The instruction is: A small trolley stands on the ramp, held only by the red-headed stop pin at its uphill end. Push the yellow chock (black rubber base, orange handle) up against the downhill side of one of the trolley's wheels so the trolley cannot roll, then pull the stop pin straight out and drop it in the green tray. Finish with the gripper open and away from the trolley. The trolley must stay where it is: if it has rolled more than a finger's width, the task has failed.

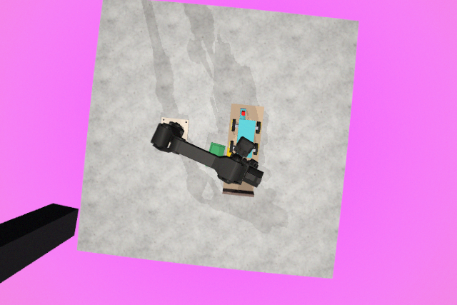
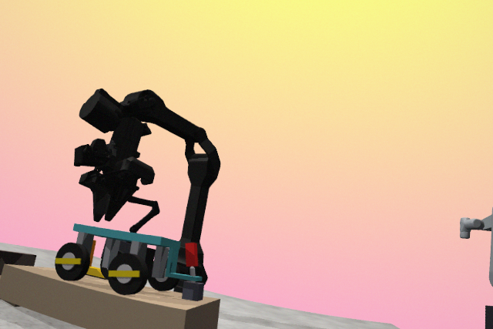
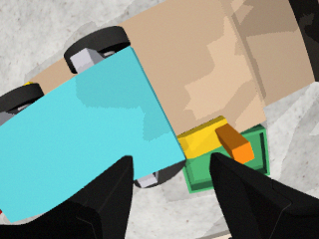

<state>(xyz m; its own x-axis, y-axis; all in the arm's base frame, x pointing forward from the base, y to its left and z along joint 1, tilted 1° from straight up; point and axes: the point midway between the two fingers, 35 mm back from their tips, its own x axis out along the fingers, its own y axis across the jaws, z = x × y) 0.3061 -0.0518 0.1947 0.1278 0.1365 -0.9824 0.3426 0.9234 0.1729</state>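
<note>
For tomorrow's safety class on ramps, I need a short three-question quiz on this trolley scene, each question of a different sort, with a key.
1. True or false: the red-headed stop pin is still in place at the trolley's uphill end.
2. Multiple choice: the tool is (a) shut on the chock's orange handle, (b) open, empty, above the trolley deck, (c) resting in the green tray.
3. Fill in: in the wrist view, the yellow chock lies on the ramp next to a trolley ____.

Key: 1 true; 2 b; 3 wheel.
</note>
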